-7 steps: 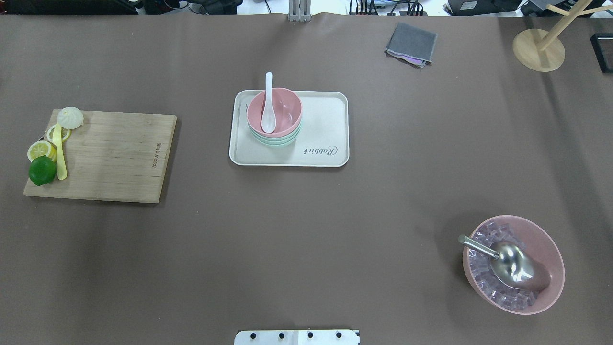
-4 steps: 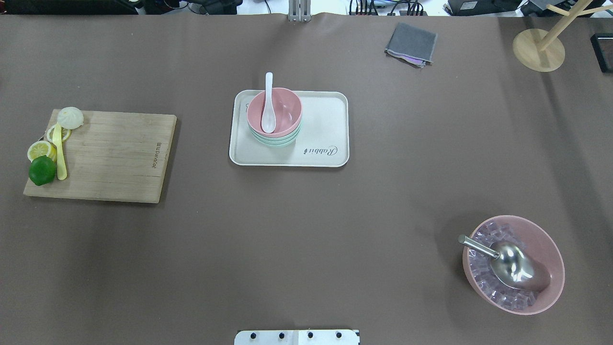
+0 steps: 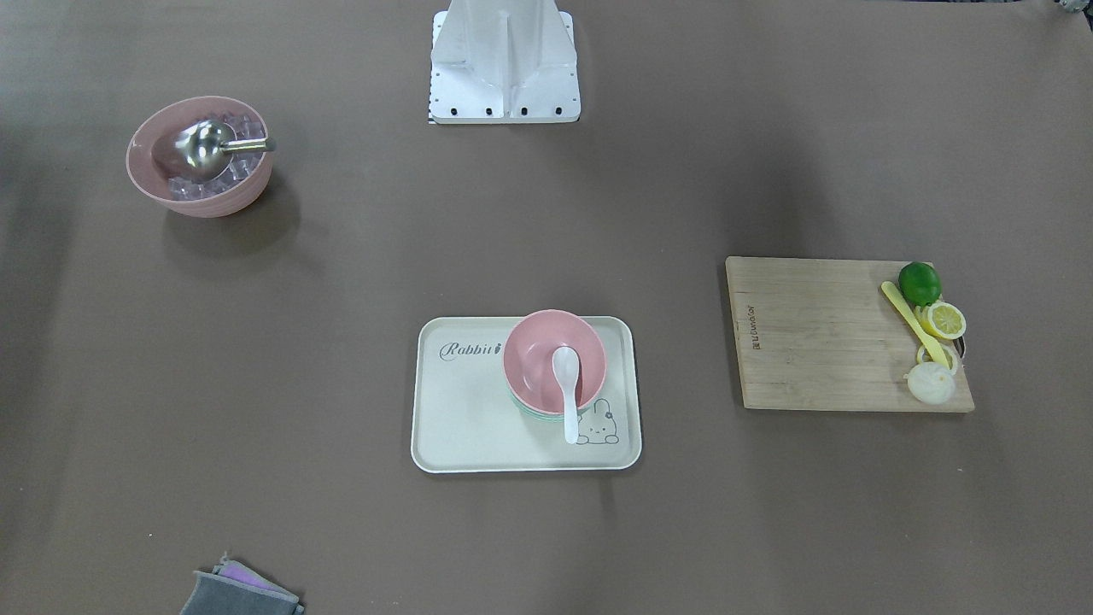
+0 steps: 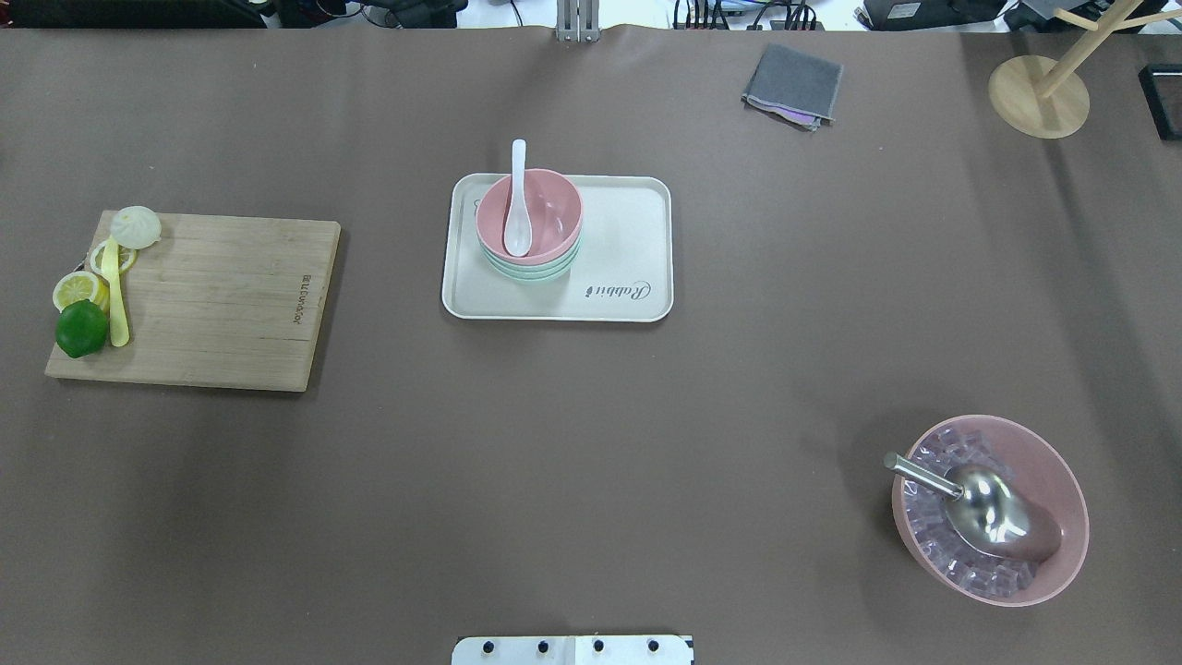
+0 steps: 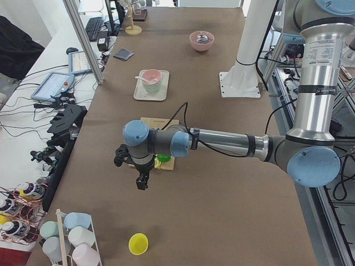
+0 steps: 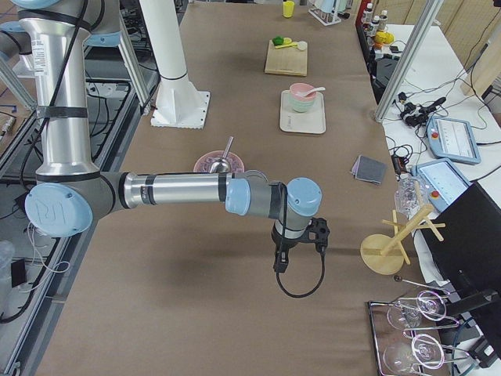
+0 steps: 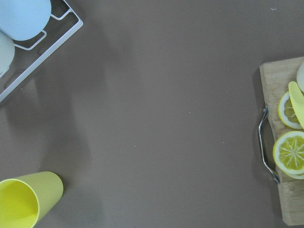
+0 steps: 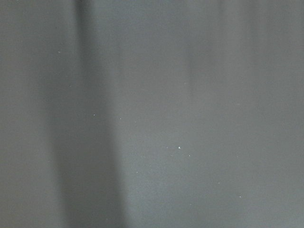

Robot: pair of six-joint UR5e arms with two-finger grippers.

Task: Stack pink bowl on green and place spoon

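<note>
The pink bowl (image 4: 545, 208) sits nested on the green bowls (image 4: 531, 270) at the left end of the cream tray (image 4: 628, 240). The white spoon (image 4: 516, 208) lies in the pink bowl with its handle over the far rim. The stack also shows in the front view: pink bowl (image 3: 534, 346), spoon (image 3: 567, 384), tray (image 3: 461, 410). My left gripper (image 5: 140, 180) hangs over the table's left end, far from the tray. My right gripper (image 6: 279, 262) hangs over the right end. Both show only in the side views, and both are open.
A wooden cutting board (image 4: 222, 300) with a lime (image 4: 81, 329), lemon slices and a yellow knife lies at the left. A large pink bowl of ice (image 4: 1053, 499) with a metal scoop stands front right. A grey cloth (image 4: 794, 85) and a wooden stand (image 4: 1039, 97) are at the back right. A yellow cup (image 7: 26, 202) is below the left wrist.
</note>
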